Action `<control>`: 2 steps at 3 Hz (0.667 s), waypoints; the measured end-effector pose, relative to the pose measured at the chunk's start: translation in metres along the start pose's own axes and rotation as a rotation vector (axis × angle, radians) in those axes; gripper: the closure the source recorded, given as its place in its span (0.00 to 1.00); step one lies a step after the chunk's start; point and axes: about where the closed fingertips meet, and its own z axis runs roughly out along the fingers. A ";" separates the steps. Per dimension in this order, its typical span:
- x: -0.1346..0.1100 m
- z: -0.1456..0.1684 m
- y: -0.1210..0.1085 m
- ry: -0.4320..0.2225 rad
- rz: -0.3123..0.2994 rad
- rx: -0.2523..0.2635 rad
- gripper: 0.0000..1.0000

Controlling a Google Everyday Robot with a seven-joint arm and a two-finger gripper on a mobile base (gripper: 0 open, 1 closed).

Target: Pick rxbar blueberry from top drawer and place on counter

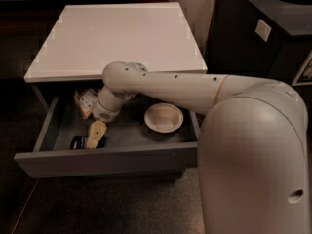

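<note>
1. Reaching down into the open top drawer, the gripper sits near the front-left of the drawer floor, just beside the rxbar blueberry. I cannot tell whether it is clenched or released.
2. The rxbar blueberry lies flat on the drawer floor, close behind the drawer front, with the gripper's tan tip at or over its right end. They may be touching, but the view is too dim to be sure.
3. The bar is likely light, thin and slightly flexible, with a slick wrapper that could slide out of a weak pinch.
4. Lying flat, it offers little edge to catch. The best hold is probably across its narrow width near the middle, pressing down to the floor before closing. A grip on 1 crimped end alone might let it swing or slip.
5. The tan-and-white snack bag lies at the back-left, apart from the bar, and the white bowl sits well to the right, so neither crowds the grasp.
6. The counter, a glossy white tabletop above the drawer, is where the bar must go. So light a bar may skid there if dropped.
</note>
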 end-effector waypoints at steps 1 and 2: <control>0.000 0.000 0.000 0.000 0.000 0.000 0.00; 0.000 0.000 0.000 0.000 0.000 0.000 0.00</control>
